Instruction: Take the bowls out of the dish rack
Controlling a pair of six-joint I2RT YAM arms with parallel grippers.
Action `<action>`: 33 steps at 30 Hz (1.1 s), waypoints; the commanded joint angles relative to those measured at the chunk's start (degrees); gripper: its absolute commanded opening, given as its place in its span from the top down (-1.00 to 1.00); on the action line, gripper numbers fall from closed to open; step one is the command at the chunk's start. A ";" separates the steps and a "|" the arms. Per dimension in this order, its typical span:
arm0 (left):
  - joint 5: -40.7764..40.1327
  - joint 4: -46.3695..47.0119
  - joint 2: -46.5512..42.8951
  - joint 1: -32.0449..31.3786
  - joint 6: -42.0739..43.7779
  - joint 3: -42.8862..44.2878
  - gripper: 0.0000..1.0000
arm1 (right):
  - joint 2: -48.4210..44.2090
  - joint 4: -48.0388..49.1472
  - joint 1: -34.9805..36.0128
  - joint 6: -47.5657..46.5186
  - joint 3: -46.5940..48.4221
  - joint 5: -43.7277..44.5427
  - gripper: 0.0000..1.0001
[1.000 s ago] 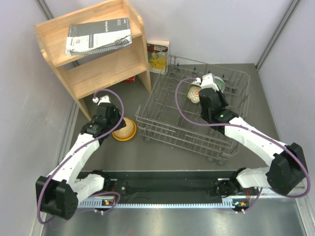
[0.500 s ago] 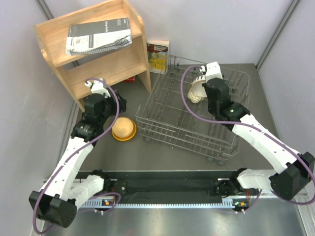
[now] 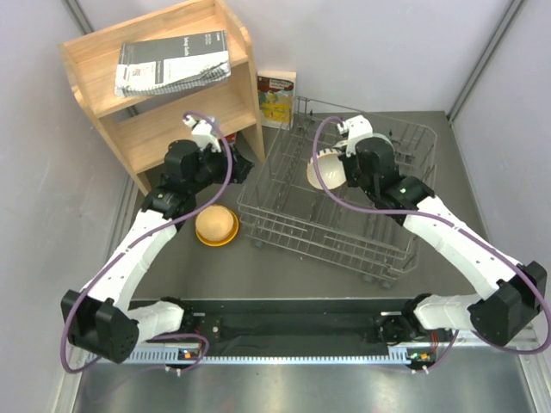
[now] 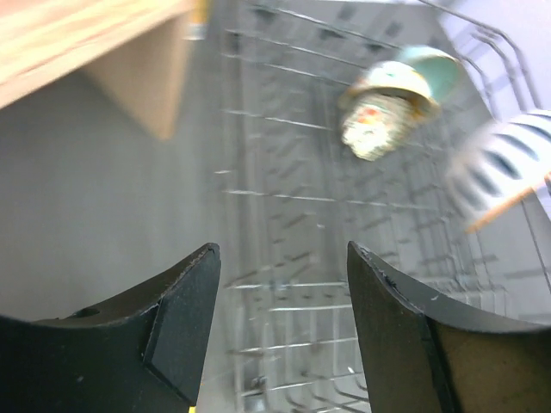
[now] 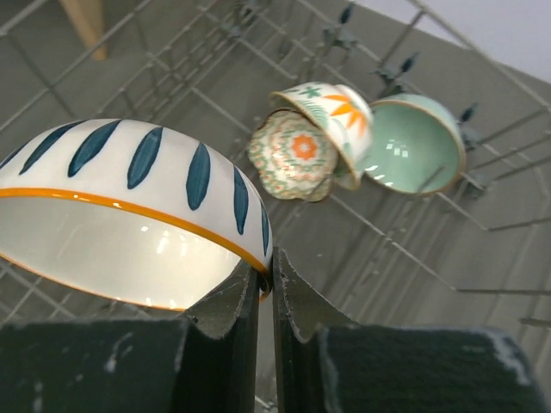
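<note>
**Right tool clamped on the striped bowl's rim; left tool released**

Right tool point(image 5: 265, 267): the jaws are pinched across the rim of the striped bowl point(image 5: 129, 215), one finger inside and one outside. The bowl hangs tilted over the middle of the dish rack point(image 3: 318, 243) and looks clear of the tines.

Handling (my read):
- The dish rack is rigid wire on small wheels, so a snagged bowl could drag it across the desk point(image 3: 284, 284).
- The bowls look like glazed ceramic: stiff, slick, and likely to chip against wire.
- The rim is the only practical place to grab one. A one-sided pinch leaves the weight hanging off the grip, so the bowl may pivot in the jaws.

Where the other bowls are:
- Three sit at the far right end of the rack. The scalloped floral bowl point(image 5: 293, 155) leans against a leaf-patterned bowl point(image 5: 337, 110), and the teal bowl point(image 5: 413, 142) is just beside them, on edge with its rim exposed.
- The orange-yellow bowl point(image 3: 216, 225) is upside down on the desk, just left of the rack.

Pose:
- The right arm reaches forward and inward from its base, with the wrist bent down over the rack.
- The left arm is stretched forward between the wooden shelf point(image 3: 172, 129) and the rack's left end.
- Left tool point(image 4: 284, 258): the jaws are wide apart with nothing between them, aimed along the rack toward the floral bowl.
</note>
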 commanded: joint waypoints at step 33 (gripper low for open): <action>-0.67 4.04 13.50 -16.87 10.58 10.61 -0.33 | 7.73 5.76 -0.68 10.85 8.85 -14.55 1.00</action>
